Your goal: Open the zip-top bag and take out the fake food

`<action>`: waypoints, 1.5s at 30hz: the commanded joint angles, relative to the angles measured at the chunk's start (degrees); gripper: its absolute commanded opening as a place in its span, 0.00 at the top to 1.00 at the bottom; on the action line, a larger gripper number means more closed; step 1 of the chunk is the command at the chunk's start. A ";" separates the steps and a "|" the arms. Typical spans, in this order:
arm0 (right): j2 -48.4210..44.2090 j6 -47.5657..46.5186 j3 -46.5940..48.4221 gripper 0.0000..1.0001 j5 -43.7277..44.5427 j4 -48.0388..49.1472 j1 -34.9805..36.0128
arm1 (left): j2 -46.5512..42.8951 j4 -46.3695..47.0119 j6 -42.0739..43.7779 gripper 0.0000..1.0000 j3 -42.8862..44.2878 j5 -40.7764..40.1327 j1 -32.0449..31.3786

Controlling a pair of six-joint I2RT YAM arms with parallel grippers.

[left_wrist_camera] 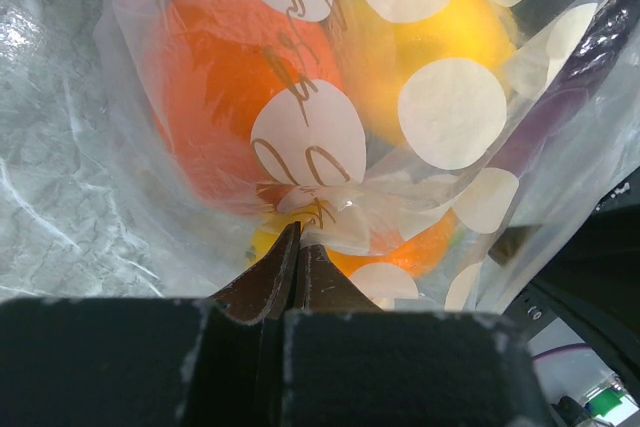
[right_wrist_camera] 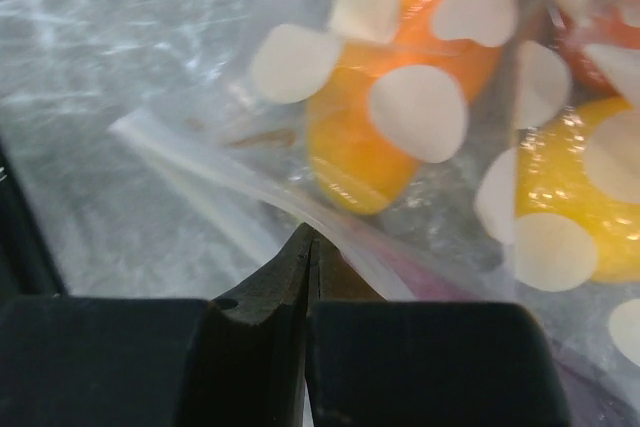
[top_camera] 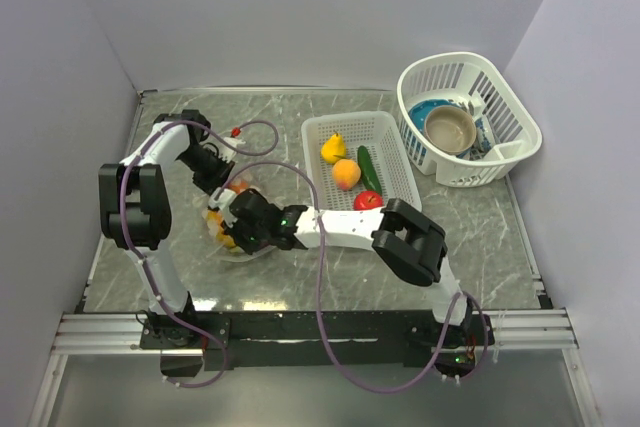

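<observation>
Jaws pressed shut, the left gripper (left_wrist_camera: 300,239) pinches a fold of the clear, white-dotted zip-top bag (left_wrist_camera: 450,112). The right gripper (right_wrist_camera: 310,239), closed just as tight, clamps the bag's white zip strip (right_wrist_camera: 220,172). Both meet at the bag left of the counter's (top_camera: 480,237) centre, somewhat nearer the near edge. Inside the plastic lie a large orange piece (left_wrist_camera: 200,97) and a yellow piece (left_wrist_camera: 470,32) of fake food. To the right, a shallow white basket (top_camera: 355,132) mid-counter holds a yellow pear (top_camera: 333,147), an orange fruit (top_camera: 346,174), a green cucumber (top_camera: 369,169) and a red round piece (top_camera: 368,201) at its near end. A round white basket (top_camera: 505,97) in the far right corner carries a bowl (top_camera: 450,129).
</observation>
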 commanded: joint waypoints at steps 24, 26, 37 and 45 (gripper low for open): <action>8.48 12.60 8.63 0.63 32.23 -20.47 0.54 | -2.53 -1.92 1.09 0.99 2.79 -0.43 0.03; 7.26 12.16 7.76 0.63 32.85 -19.77 0.63 | -2.62 -1.74 1.27 0.99 2.26 -0.78 0.11; -4.50 11.02 -2.08 0.61 31.28 -15.21 0.89 | -2.00 -1.92 1.36 0.99 2.44 -0.43 0.11; -9.45 10.75 -5.97 0.66 24.15 -10.71 1.07 | -1.74 -1.92 1.18 0.99 2.70 0.36 0.03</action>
